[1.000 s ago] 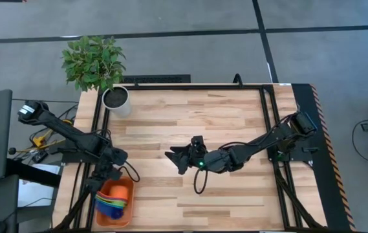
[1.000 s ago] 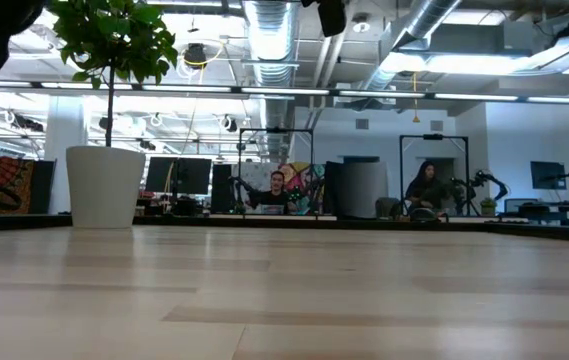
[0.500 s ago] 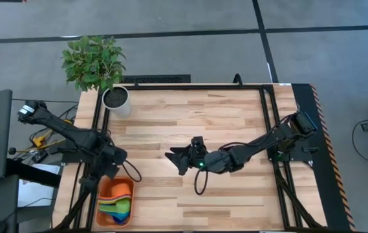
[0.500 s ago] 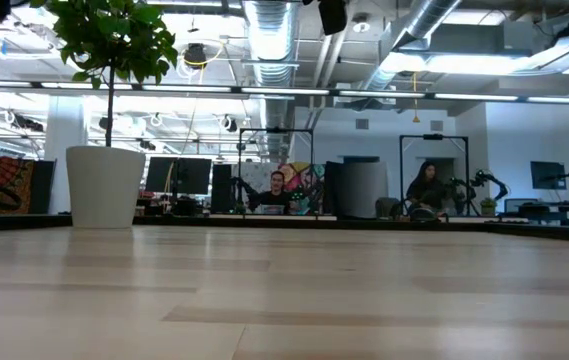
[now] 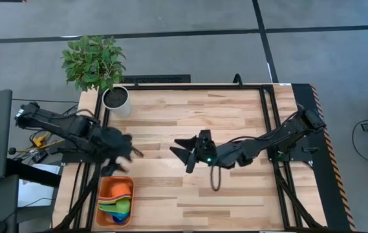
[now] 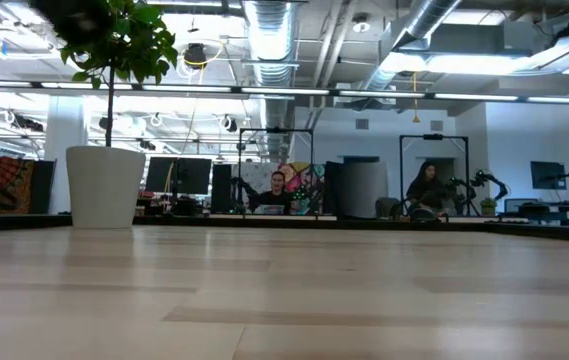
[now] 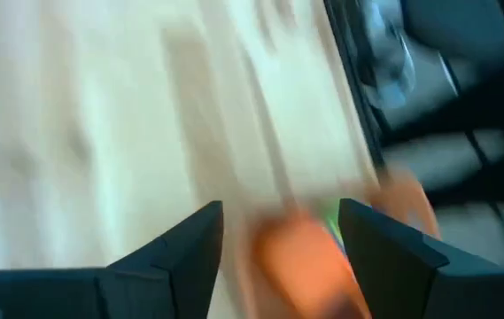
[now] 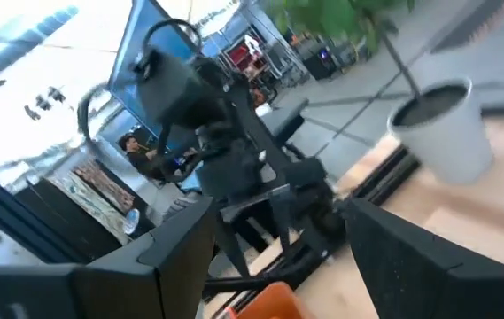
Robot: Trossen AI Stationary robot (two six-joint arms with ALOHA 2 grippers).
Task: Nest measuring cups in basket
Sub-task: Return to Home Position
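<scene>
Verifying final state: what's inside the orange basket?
In the basket, the measuring cups: green and blue parts show beside an orange one. Nested bowls hide each other, so the count can't be confirmed.

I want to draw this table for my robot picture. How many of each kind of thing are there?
Orange basket: 1
Stack of nested measuring cups: 1, in the basket
Grippers: 2, the left gripper near the basket, the right gripper mid-table, both open
White plant pot: 1
Total: 5
</scene>
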